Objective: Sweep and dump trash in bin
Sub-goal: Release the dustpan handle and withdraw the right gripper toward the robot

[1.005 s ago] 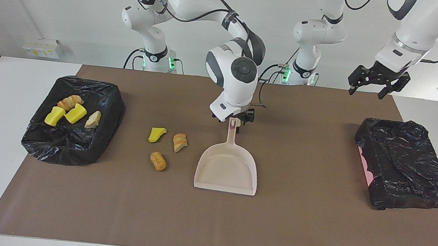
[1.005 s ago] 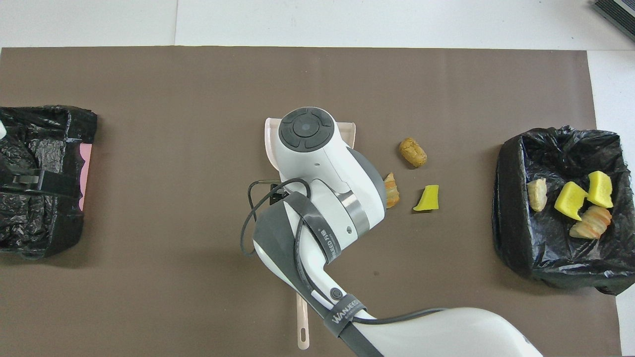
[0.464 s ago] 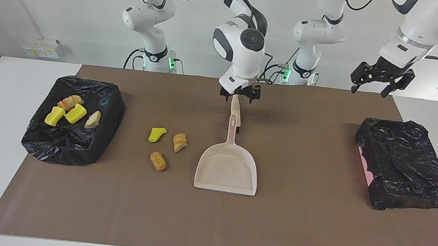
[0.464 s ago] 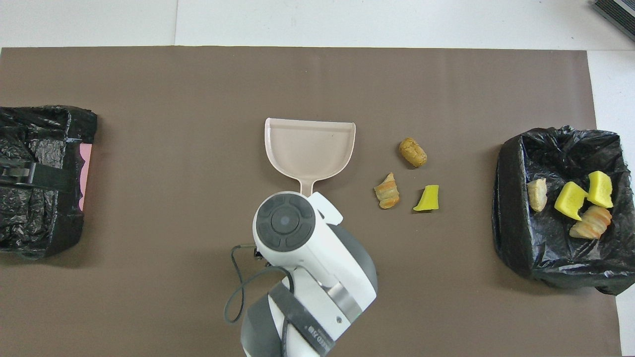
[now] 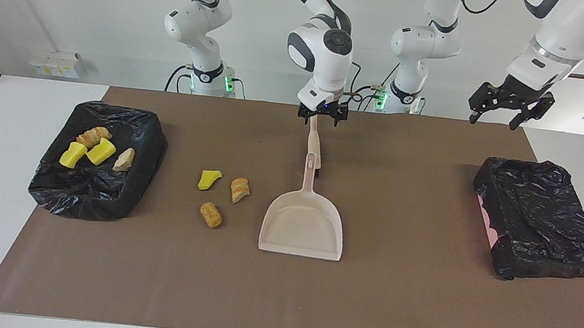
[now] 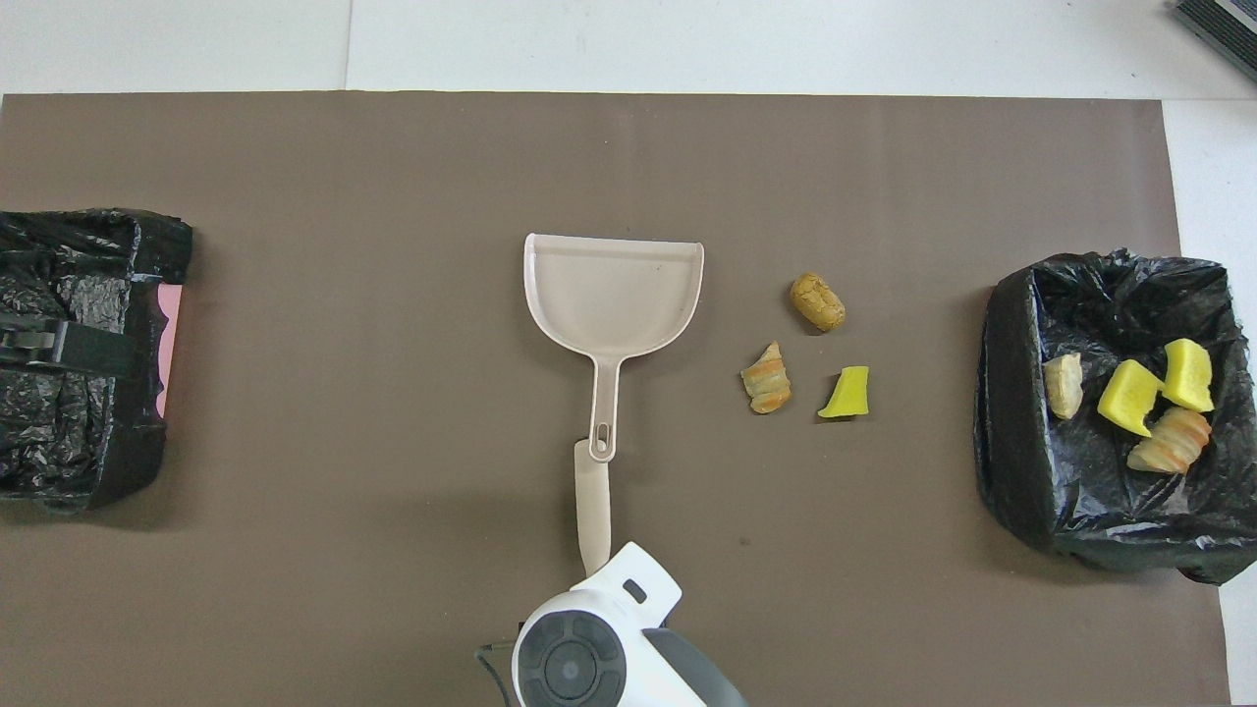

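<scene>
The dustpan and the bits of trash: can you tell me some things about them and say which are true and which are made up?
1. The dustpan has trash in it. False: its scoop is bare.
2. Three scraps lie on the brown mat beside the dustpan: a yellow sponge chunk, a striped bread lump and a brown lump. True.
3. The bin at the right arm's end holds four scraps. True.
4. The left gripper holds the dustpan. False: it hangs in the air, open, toward the other bin, holding nothing.
5. The right gripper is open above the brush handle. True.
</scene>
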`<state>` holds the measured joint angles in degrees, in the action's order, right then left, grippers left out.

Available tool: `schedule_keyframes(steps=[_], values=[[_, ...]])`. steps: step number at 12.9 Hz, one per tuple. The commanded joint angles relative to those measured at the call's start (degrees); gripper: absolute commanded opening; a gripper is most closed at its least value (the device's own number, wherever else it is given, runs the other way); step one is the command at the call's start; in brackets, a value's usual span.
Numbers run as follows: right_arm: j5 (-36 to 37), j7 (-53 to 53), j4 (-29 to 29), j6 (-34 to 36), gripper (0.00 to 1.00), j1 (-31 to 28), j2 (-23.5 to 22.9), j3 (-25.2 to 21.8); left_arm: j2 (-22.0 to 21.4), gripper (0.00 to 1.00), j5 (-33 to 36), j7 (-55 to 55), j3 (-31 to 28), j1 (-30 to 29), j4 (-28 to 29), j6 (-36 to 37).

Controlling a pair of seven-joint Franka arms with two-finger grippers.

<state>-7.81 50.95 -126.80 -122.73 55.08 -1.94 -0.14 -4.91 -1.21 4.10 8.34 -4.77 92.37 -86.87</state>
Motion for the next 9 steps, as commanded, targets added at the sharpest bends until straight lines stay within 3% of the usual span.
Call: schedule_keyframes(steps=[1,4,9], values=[[-1.1,2.9,-3.5,-3.1,1.0,1.9,1.6,-0.2,0.0,1.0,-0.3,0.1,-1.0,1.3,-1.0,0.8],[-0.5,2.8,-3.5,-5.8,0.99,2.6,1.2,-0.3,-0.2,1.0,0.0,0.1,-4.1,5.4,-0.9,0.8],[2.8,2.5,-3.4,-7.7,0.73,0.3,-0.9,-0.4,-0.5,1.0,0.0,0.4,-5.0,5.0,-0.4,1.0]])
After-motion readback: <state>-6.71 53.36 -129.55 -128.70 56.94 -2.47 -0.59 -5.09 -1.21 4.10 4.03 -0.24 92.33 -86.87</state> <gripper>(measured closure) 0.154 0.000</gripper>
